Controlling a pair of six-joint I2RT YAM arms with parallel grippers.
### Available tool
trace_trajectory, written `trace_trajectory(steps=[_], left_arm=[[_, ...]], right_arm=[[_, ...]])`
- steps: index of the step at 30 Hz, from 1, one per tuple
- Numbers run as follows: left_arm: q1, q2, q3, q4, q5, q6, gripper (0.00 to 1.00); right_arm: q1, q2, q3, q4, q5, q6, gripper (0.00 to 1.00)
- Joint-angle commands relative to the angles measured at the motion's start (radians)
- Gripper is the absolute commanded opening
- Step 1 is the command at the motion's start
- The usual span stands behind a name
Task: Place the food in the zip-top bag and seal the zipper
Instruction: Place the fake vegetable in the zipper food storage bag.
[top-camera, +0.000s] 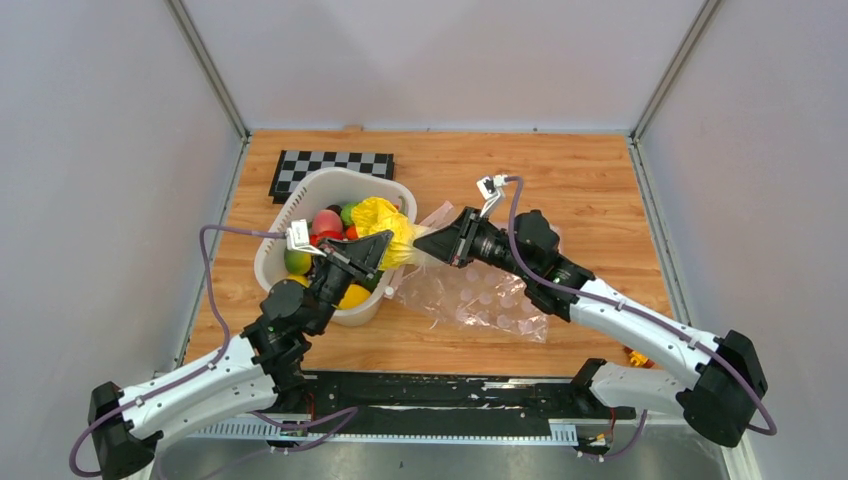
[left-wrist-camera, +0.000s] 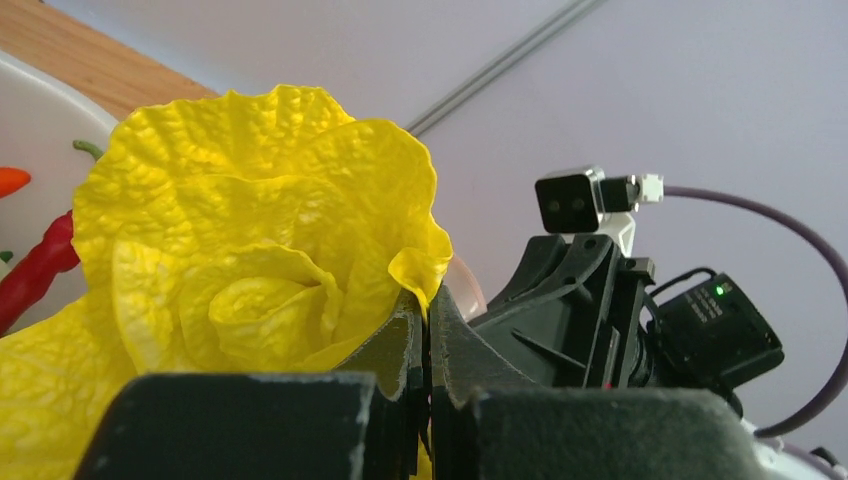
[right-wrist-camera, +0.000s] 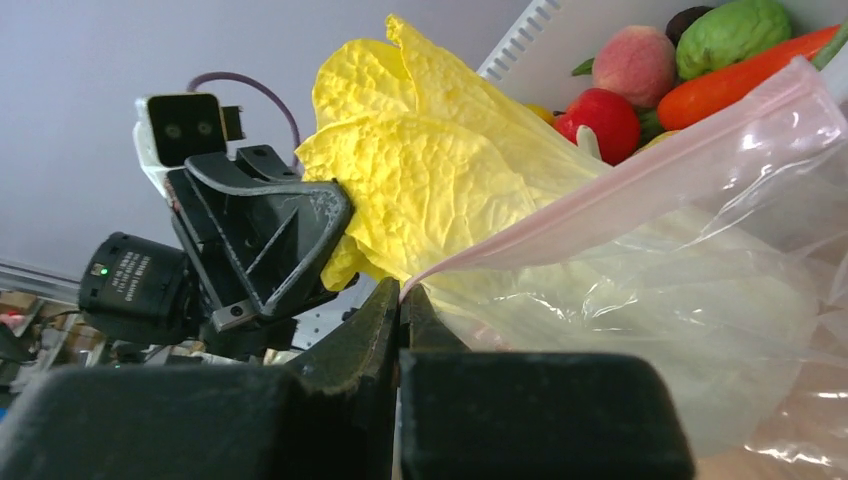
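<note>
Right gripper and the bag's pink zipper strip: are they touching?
Touching. Right wrist view shows the right gripper shut, pinching the zipper.

We find the white slotted plastic basket (top-camera: 268, 262) left of centre on the wooden table (top-camera: 590, 190), the black-and-white checkerboard sheet (top-camera: 340, 160) behind it, the clear crinkly zip-top bag (top-camera: 470, 300) to its right, and the yellow-leaved toy cabbage (top-camera: 385, 225) between basket and bag.

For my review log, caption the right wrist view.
Right claw shut on the zip-top bag's pink zipper, yellow cabbage at its mouth.
</note>
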Motion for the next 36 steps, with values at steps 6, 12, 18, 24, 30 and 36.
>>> trace_trajectory(steps=[6, 12, 18, 24, 30, 36], left_arm=[[-0.003, -0.082, 0.051, 0.146, 0.060, 0.105, 0.00], [-0.003, -0.102, 0.026, 0.186, 0.080, 0.047, 0.00], [-0.003, -0.053, 0.014, 0.199, 0.095, -0.014, 0.00], [-0.004, 0.022, -0.050, 0.293, 0.087, -0.075, 0.00], [-0.003, 0.030, -0.053, 0.300, 0.096, -0.079, 0.00], [0.009, -0.006, -0.035, 0.292, 0.127, -0.071, 0.00]], right_arm=[[-0.008, -0.039, 0.057, -0.227, 0.110, -0.264, 0.00], [-0.008, -0.042, 0.000, -0.068, 0.044, -0.222, 0.00], [-0.009, -0.039, -0.029, 0.083, -0.029, -0.133, 0.00], [-0.008, -0.028, -0.040, 0.185, -0.078, -0.054, 0.00], [-0.012, -0.032, -0.030, 0.161, -0.082, -0.081, 0.00], [-0.031, -0.042, -0.024, 0.130, -0.147, -0.175, 0.00]])
